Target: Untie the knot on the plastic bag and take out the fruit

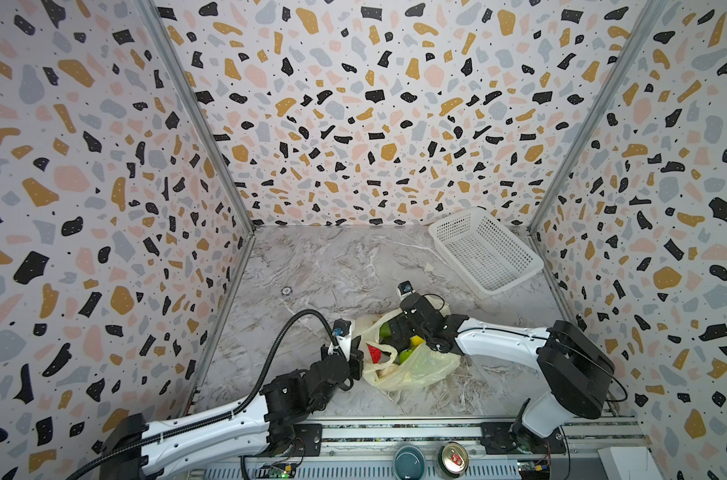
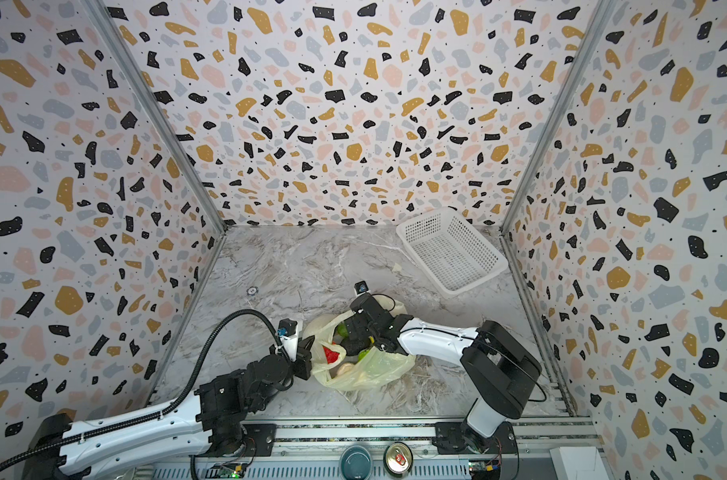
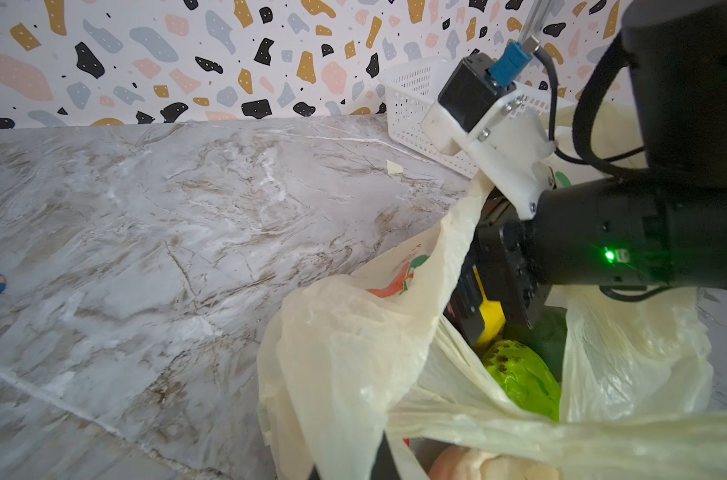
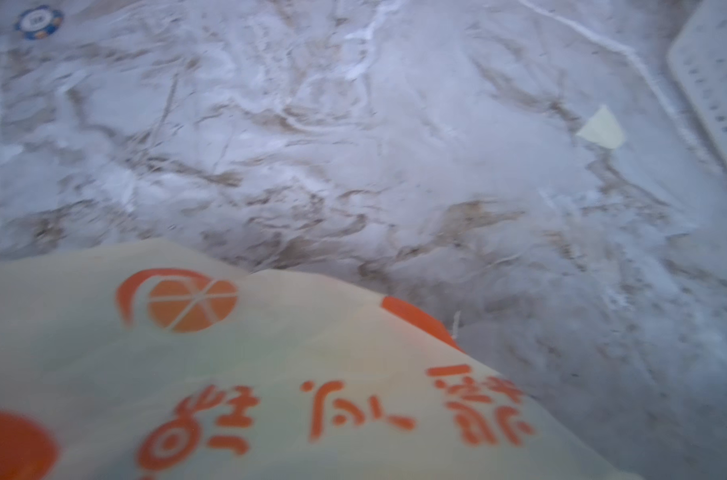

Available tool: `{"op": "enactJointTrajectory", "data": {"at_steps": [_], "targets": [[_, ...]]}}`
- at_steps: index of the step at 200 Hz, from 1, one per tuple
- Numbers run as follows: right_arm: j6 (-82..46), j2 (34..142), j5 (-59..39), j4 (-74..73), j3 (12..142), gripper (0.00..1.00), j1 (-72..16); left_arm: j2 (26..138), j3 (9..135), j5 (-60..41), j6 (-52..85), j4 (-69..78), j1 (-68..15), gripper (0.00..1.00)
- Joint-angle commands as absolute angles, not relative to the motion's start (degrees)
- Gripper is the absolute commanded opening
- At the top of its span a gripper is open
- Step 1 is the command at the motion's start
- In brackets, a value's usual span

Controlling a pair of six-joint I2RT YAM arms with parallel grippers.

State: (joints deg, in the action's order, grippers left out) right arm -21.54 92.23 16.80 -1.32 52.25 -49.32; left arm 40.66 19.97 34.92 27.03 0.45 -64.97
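Observation:
The pale-yellow plastic bag point(image 1: 420, 368) point(image 2: 378, 368) lies near the table's front with its mouth wide and loose; the knot is out of view. Fruit shows inside it: red point(image 1: 374, 353), lime green point(image 3: 523, 374), yellow point(image 3: 491, 320) and cream point(image 3: 478, 465) pieces. At the bag's left rim my left gripper point(image 1: 356, 360) point(image 3: 349, 473) is shut on a stretched fold of plastic. From the right, my right gripper point(image 1: 391, 335) point(image 3: 492, 311) reaches into the mouth, fingers apart, with the yellow piece between them. The right wrist view shows mostly marble top and, below, printed bag plastic point(image 4: 270, 374), which hides those fingers.
A white perforated basket point(image 1: 486, 253) point(image 2: 453, 249) stands at the back right against the wall. A blue poker chip point(image 1: 287, 291) and a pale scrap point(image 1: 428, 268) lie on the marble top. A bowl point(image 1: 409, 461) and a can point(image 1: 453, 457) sit on the front rail.

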Motion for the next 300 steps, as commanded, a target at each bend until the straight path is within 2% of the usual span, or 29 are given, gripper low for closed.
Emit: {"op": "enactJointTrajectory", "data": {"at_steps": [1, 51, 81, 122, 199, 263, 300], "targets": [[-18.1, 90.4, 12.3, 1.9, 55.6, 0.99, -45.4, 41.8, 19.8, 34.5, 25.7, 6.1, -65.0, 0.0], [-13.0, 83.7, -4.8, 20.6, 56.7, 0.99, -46.8, 43.2, 19.8, 33.3, 26.2, 8.3, -65.1, 0.0], [-12.0, 81.9, -7.3, 30.0, 56.9, 1.0, -49.8, 42.8, 20.0, 32.5, 26.5, 7.9, -65.4, 0.0], [-14.4, 79.5, -6.9, 34.3, 54.1, 1.0, -53.2, 42.8, 20.1, 31.8, 26.8, 7.5, -65.7, 0.0], [-24.4, 75.6, -4.9, 31.2, 43.7, 0.99, -59.7, 42.2, 19.9, 30.9, 28.1, 5.0, -66.9, 0.0], [-25.4, 79.1, -1.5, 23.8, 44.0, 1.0, -60.8, 39.0, 20.2, 29.8, 30.4, -6.0, -67.4, 0.0], [-23.1, 86.3, -2.2, 19.1, 47.2, 1.0, -60.6, 36.1, 19.1, 31.7, 31.9, -11.6, -67.4, 0.0]]}}
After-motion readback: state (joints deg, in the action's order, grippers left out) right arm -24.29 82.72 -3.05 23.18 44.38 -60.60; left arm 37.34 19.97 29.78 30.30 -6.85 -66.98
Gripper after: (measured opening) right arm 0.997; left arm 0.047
